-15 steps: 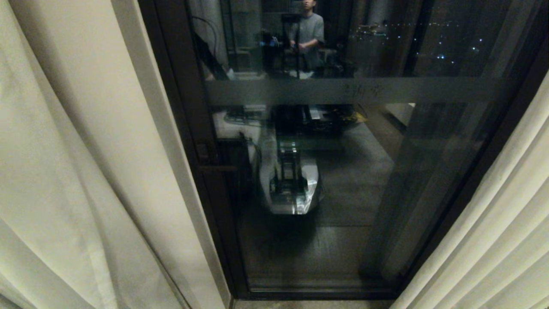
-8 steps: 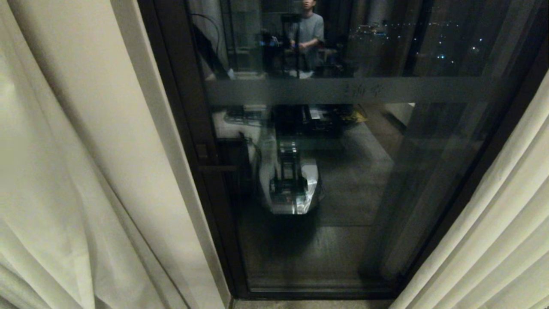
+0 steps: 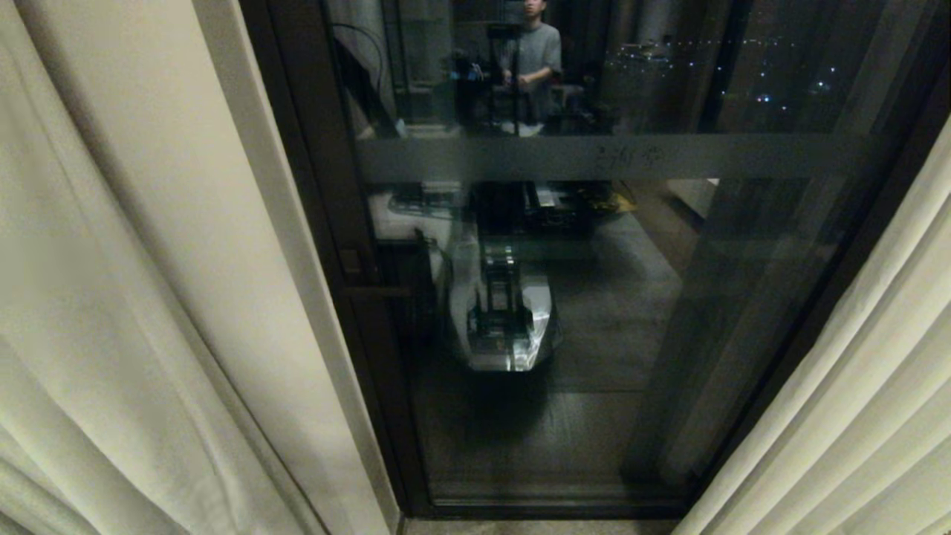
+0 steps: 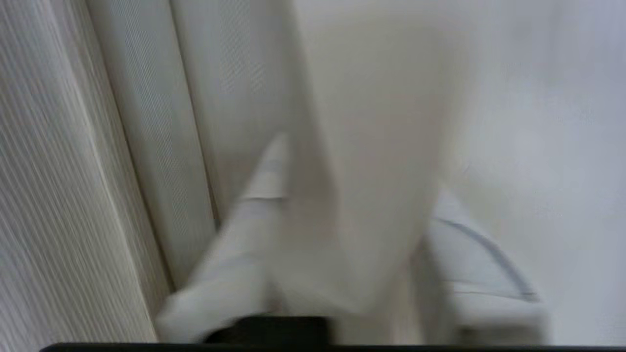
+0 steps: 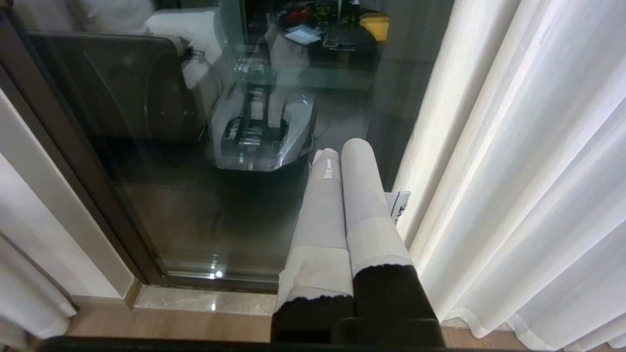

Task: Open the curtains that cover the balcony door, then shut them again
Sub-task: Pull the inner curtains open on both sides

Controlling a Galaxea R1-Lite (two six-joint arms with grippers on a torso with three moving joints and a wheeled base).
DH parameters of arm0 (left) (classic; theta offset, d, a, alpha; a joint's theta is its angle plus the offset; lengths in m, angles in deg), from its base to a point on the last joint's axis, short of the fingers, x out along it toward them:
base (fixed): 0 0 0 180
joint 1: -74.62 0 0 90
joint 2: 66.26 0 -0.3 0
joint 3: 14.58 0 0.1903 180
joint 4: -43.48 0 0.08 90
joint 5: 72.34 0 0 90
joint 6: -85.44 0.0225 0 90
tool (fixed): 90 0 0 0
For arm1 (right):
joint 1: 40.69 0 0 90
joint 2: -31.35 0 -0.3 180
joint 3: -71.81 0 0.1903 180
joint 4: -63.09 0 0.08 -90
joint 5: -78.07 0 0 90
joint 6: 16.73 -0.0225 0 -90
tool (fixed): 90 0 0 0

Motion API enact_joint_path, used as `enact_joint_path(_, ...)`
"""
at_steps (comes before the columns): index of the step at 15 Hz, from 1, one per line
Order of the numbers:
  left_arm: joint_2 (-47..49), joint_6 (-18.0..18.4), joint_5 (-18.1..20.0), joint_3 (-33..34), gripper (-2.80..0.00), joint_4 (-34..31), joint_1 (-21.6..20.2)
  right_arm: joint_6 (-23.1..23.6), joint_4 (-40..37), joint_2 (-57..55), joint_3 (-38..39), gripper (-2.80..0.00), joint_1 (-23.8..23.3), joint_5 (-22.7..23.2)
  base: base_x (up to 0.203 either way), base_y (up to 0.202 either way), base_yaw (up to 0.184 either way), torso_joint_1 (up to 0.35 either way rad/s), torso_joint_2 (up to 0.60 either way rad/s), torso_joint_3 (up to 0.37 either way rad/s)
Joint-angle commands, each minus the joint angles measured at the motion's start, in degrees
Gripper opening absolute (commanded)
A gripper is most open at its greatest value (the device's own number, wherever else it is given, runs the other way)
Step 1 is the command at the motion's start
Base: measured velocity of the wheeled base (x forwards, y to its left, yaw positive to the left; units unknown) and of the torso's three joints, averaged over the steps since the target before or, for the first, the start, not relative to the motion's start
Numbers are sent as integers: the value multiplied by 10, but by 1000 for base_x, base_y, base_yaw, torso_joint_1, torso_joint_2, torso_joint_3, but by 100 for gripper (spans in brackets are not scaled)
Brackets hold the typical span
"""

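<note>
The balcony door (image 3: 631, 312), dark-framed glass, stands uncovered in the middle of the head view. One cream curtain (image 3: 111, 297) hangs at its left and the other curtain (image 3: 854, 416) at its right. Neither arm shows in the head view. In the left wrist view my left gripper (image 4: 359, 166) is open, its taped fingers (image 4: 259, 195) apart, and a fold of the left curtain (image 4: 381, 122) lies loose between them. My right gripper (image 5: 341, 149) is shut on nothing. It hangs low before the glass (image 5: 171, 171), just beside the right curtain (image 5: 513, 171).
The glass reflects my own base (image 3: 505, 319) and a person (image 3: 539, 56) standing in the room behind. A stone sill (image 5: 195, 300) and wooden floor run along the foot of the door. The door's dark frame post (image 3: 312, 186) is parted from the left curtain's edge by a strip of pale wall.
The folds in the lower part of the left curtain have shifted and smoothed out. The door, the right curtain and the view itself have stayed put.
</note>
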Motion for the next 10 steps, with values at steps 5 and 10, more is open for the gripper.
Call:
enact_joint_path(5,-77,-1,1,96,0,4,0,0,0,-1,0,-280,0,1,0,0,0,0,0,0)
enact_joint_path(10,-184,-1,-3,228,0,5,-5,0,0,-1,0,-280,0,1,0,0,0,0,0,0)
